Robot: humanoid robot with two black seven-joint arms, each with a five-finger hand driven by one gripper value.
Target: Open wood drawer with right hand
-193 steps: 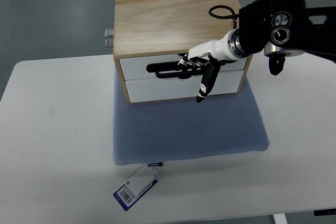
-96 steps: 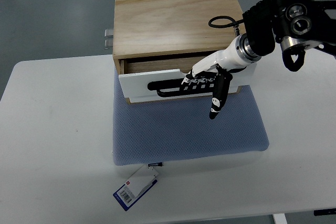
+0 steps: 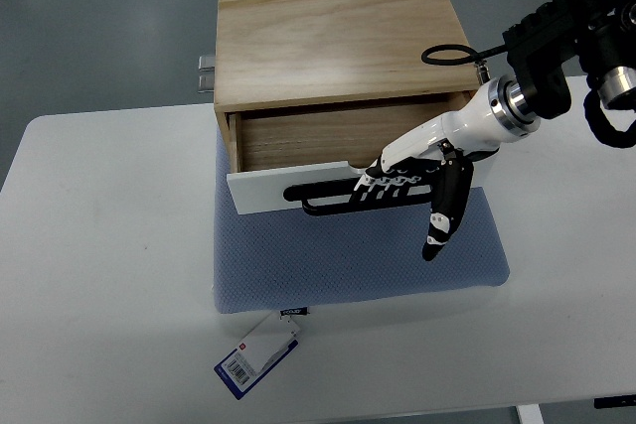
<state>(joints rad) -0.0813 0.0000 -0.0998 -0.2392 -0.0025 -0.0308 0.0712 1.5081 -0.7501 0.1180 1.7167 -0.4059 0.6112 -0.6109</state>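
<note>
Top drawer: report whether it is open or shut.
Open. The top drawer is pulled out, its wooden inside showing behind the white front; the right hand has fingers hooked on its black handle.

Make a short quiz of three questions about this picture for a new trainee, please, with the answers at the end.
1. True or false: the top drawer of the wooden box is pulled partly out.
2. What is the right hand holding? A) the paper tag B) the black handle C) the blue pad
3. Fill in the missing word: the wooden box stands on a blue ____.

Key:
1. True. The white drawer front stands away from the box and the inside of the drawer shows.
2. B. The fingers are curled around the black handle; the paper tag lies on the white table.
3. Pad.
</note>
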